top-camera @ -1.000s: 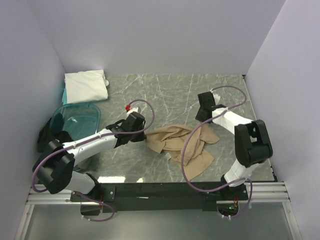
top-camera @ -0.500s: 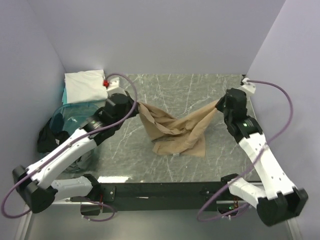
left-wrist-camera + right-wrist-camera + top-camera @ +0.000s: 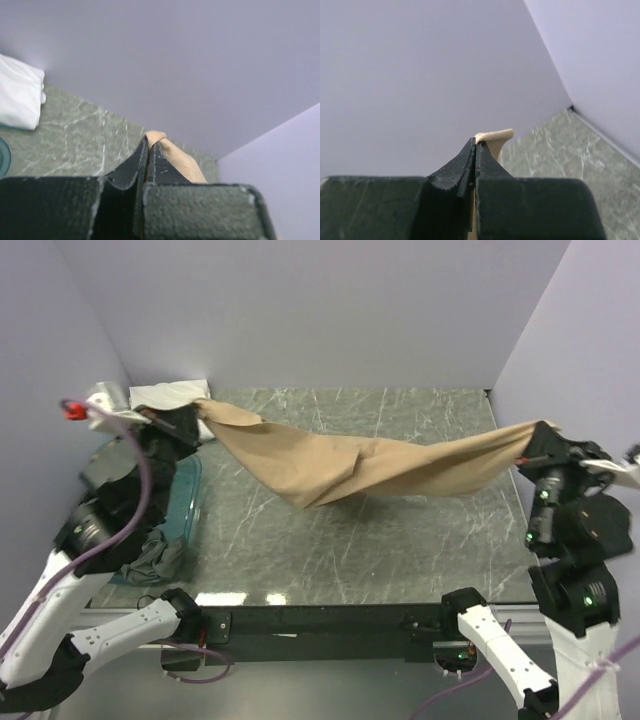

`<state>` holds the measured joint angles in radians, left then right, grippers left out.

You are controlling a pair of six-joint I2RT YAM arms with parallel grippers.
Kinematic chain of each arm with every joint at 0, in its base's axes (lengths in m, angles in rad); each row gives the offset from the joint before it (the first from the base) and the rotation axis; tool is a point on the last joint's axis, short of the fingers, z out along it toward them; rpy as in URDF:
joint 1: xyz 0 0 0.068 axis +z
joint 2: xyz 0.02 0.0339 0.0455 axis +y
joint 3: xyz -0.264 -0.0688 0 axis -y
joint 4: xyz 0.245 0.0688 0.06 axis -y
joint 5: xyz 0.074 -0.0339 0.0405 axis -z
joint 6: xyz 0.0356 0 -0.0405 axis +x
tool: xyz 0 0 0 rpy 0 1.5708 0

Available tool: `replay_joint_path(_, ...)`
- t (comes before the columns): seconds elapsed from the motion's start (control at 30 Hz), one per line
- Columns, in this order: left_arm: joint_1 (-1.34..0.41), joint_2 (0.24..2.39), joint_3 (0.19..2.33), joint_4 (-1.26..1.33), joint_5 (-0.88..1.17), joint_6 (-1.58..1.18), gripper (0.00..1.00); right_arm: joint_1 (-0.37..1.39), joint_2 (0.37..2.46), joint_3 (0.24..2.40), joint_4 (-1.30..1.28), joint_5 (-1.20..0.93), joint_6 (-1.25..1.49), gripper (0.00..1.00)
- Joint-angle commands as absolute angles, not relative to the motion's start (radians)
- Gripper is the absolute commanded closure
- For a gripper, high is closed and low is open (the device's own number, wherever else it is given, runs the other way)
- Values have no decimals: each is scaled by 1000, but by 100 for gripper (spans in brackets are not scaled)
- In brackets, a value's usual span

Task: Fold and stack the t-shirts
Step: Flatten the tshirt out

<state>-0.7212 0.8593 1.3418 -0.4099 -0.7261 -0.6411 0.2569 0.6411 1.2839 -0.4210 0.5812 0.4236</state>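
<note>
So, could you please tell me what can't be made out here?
White t-shirt: top view, mostly hidden behind left arm; left wrist view, cut by the edge.
Tan t-shirt: both wrist views, only a tip shows past the fingers.
Teal tub: top view, largely under left arm.

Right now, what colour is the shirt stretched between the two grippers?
Plain tan-beige, with no print visible. The t-shirt shows best in the top external view.

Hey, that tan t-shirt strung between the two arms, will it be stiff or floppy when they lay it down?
Probably very floppy: the tan t-shirt sags midway between the left end effector and right end effector. Likely light, since two pinched edges carry it. It may bunch when lowered; folds hang at its centre.
</note>
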Motion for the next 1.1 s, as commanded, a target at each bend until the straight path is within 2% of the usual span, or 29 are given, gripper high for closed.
replay_joint_path(0.0,-715,789,1440,-431,-805,-607,99,252,603,1370,-400,646,364,100)
replay_joint_path(0.3,-713,603,1499,-460,-775,-670,99,252,566,1589,-494,566,327,100)
replay_joint_path(0.53,-715,572,1457,-448,-854,-704,99,253,595,1640,-492,563,295,100)
replay_joint_path(0.63,-715,655,1433,-446,-917,-718,99,252,646,1621,-477,546,284,100)
replay_joint_path(0.8,-698,943,1430,-501,-1049,-771,99,252,812,1536,-410,583,262,100)
replay_joint_path(0.87,-638,1101,1439,-534,-965,-808,99,245,930,1500,-388,600,250,100)
replay_joint_path(0.9,-550,1152,1433,-522,-830,-811,99,242,980,1494,-374,604,244,100)
replay_joint_path(0.97,-459,1323,1446,-494,-671,-813,84,215,1139,1488,-385,575,255,100)
replay_joint_path(1.0,-399,1389,1469,-500,-588,-811,73,203,1199,1493,-391,540,264,98)
replay_joint_path(1.03,-384,1526,1498,-514,-492,-805,36,192,1259,1497,-396,523,279,96)
replay_joint_path(1.07,-371,1599,1593,-594,-464,-798,17,163,1376,1511,-384,512,284,92)
